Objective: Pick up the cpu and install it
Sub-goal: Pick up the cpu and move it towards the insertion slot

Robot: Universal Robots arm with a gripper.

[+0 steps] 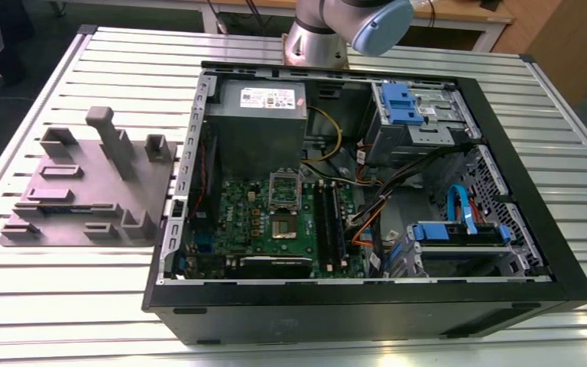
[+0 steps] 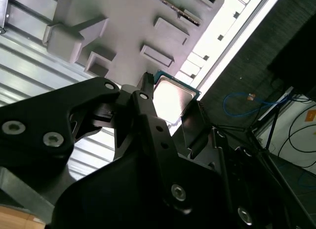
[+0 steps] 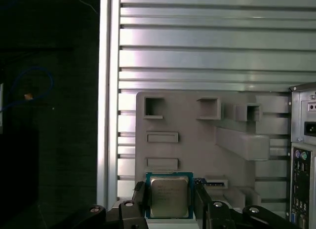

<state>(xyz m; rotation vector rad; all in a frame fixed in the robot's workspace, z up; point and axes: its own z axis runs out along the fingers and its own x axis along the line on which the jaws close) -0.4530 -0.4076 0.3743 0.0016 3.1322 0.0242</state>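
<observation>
gripper point(image 3: 170, 203) clamped on the cpu point(image 3: 169, 195); in both wrist views the two black fingers point(image 3: 139, 199) sit against opposite edges of the chip; metal lid faces the cams, teal pcb rim showing round it; second wrist view: gripper point(image 2: 170, 104) w/ cpu point(image 2: 174, 96) pinched between the fingers point(image 2: 146, 93), lid glaring bright; cpu is off any surface, held in the air above the grey fixture block point(image 3: 197, 140); block's recesses and raised ribs show beyond the chip; block sits on the slatted alu table point(image 3: 197, 41); rear panel of the pc case point(image 3: 303, 155) w/ ports is just beside the block; blue cable point(image 3: 29, 83) on the dark floor past the table edge. exterior view: arm point(image 1: 339, 30) rises at the far edge of the slatted alu table point(image 1: 69, 306); grey fixture block point(image 1: 85, 191) lies on the exterior view's left, right up against the pc case point(image 1: 375, 306), can't tell if touching; case lies on its side, panel off; inside: mobo point(image 1: 263, 222) w/ silver socket frame point(image 1: 284, 186) mid-board; grey psu box point(image 1: 257, 115) w/ white label on the side nearer the arm; blue drive brackets point(image 1: 400, 103) on the exterior view's right; cable bundles run between mobo and drive bays
</observation>
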